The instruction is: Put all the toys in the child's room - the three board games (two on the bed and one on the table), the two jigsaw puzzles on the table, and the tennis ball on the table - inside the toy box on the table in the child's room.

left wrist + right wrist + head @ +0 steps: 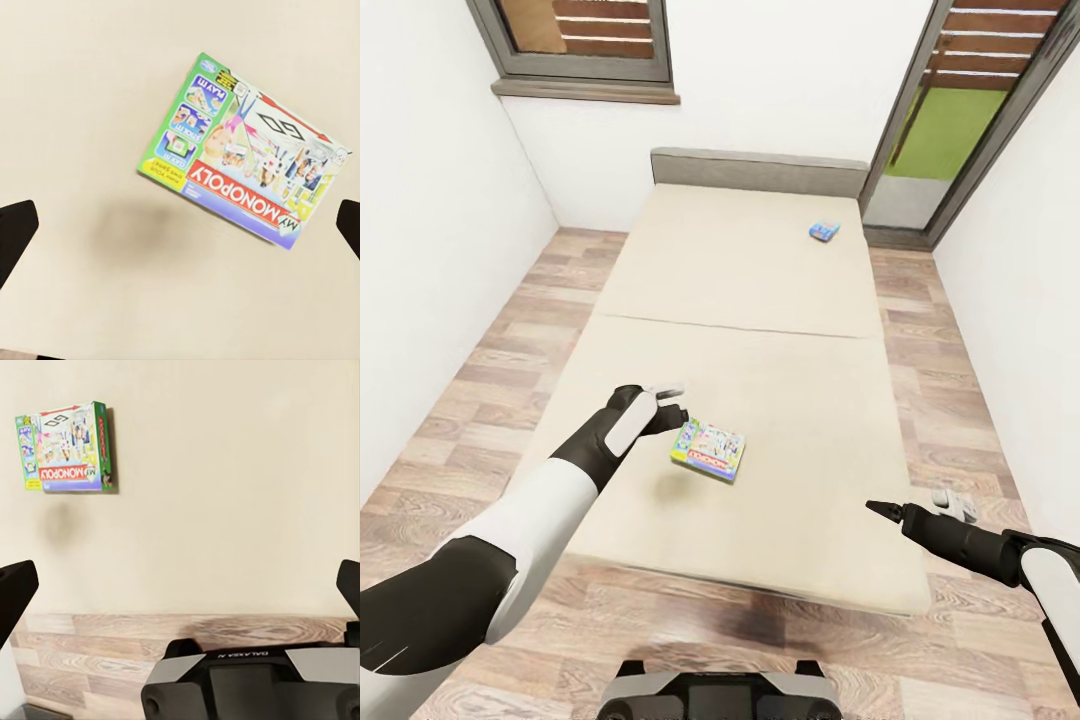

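Near on the bed (760, 300): multicoloured board game (708, 450), left tool (665, 402) spread apart above it. Right tool (180, 585) also apart. Small blue game (824, 231) far right.

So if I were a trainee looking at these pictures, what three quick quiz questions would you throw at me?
1. True or false: the multicoloured board game lies on the bed, near its foot end.
2. Which gripper is nearer that game: (a) the left gripper, (b) the right gripper?
3. Fill the gap: the small blue board game lies on the bed close to the grey ______.

Key
1. True. It lies flat on the mattress, and its lid reads "MY MONOPOLY" in the left wrist view.
2. (a). The left gripper hovers just beside the game, open and not touching it.
3. Headboard.
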`<state>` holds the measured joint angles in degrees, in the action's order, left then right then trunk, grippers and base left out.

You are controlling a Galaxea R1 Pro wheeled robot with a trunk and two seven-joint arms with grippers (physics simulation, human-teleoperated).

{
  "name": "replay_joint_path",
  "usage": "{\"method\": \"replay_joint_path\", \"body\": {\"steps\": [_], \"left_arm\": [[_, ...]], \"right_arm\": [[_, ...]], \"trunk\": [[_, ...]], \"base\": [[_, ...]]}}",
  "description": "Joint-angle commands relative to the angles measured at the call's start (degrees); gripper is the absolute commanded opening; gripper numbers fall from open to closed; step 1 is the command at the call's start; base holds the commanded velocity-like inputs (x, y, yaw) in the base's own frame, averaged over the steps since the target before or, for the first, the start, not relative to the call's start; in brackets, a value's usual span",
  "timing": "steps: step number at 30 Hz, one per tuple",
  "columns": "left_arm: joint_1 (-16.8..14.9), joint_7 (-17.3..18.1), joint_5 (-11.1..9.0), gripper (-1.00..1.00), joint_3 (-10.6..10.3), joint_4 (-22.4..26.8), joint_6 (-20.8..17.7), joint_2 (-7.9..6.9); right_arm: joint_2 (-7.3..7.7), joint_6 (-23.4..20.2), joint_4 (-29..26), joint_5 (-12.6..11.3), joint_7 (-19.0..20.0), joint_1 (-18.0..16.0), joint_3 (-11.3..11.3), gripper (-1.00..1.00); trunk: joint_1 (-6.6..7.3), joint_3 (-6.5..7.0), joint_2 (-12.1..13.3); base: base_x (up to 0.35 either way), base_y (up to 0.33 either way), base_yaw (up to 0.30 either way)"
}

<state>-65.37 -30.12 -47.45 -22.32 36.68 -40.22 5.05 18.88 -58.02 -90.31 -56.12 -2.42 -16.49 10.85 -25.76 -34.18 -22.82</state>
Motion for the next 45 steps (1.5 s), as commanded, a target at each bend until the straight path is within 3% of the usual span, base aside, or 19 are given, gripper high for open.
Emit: {"method": "replay_joint_path", "body": {"steps": [1, 16, 29, 45], "left_arm": [[-0.08, -0.56, -0.61, 1.0, -0.16, 0.06, -0.04, -0.02], [-0.5, -0.49, -0.96, 1.0, 0.3, 0.06, -0.12, 0.55], [-0.7, -0.53, -1.14, 1.0, 0.31, 1.67, -1.08, 2.34], [-0.72, -0.56, -1.16, 1.0, 0.19, 3.33, -1.98, 2.39]], "right_arm": [[0.01, -0.26, -0.04, -0.31, -0.25, -0.04, 0.04, 1.0], [0.1, -0.34, -0.13, -0.32, -0.11, -0.04, 0.43, 1.0], [0.23, -0.5, -0.37, -0.76, 0.2, 0.05, 0.72, 1.0], [0.26, -0.52, -0.4, -0.87, 0.22, 0.05, 0.75, 1.0]], "trunk": [[-0.03, -0.18, -0.1], [-0.03, -1.59, -0.1], [-0.03, -2.82, -0.1], [-0.03, -4.09, -0.1]], "base": [[0.0, 0.0, 0.0], [0.0, 0.0, 0.0], [0.0, 0.0, -0.015], [0.0, 0.0, -0.153]]}}
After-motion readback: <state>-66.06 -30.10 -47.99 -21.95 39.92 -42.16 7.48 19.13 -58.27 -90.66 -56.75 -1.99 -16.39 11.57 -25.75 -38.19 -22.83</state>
